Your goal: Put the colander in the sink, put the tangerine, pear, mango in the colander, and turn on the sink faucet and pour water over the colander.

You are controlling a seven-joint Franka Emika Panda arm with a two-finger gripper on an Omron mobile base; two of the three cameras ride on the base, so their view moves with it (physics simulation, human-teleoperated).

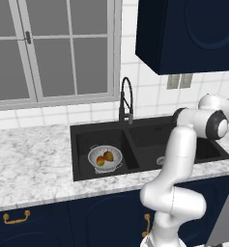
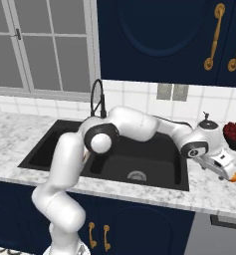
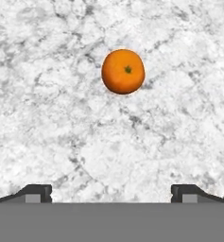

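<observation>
Black double-basin sink (image 1: pixel 150 166) set in white marble counter (image 1: pixel 29 159), with black gooseneck faucet (image 1: pixel 126 99) rising behind the divider, below a window (image 1: pixel 53 48) and beside dark blue wall cabinets (image 1: pixel 188 34). Silver colander (image 1: pixel 105 157) seated in the left basin, holding the mango (image 1: pixel 101 161) and, touching it, the pear (image 1: pixel 108 156). Dark bowl of red fruit (image 2: pixel 235 134) standing on the counter to the right of the sink, near the wall, with a dark-topped soap dispenser just beside it, partly hidden behind the arm. Arm stretched across the right basin toward the counter on the sink's right. Gripper (image 3: pixel 111 194) poised above bare marble, fingertips (image 3: pixel 35 193) spread wide and holding nothing. Tangerine (image 3: pixel 123 71) resting on the counter ahead of the fingertips, apart from them and roughly centred between them; also seen as an orange edge (image 2: pixel 233 177) just past the hand, near the counter's front edge.
</observation>
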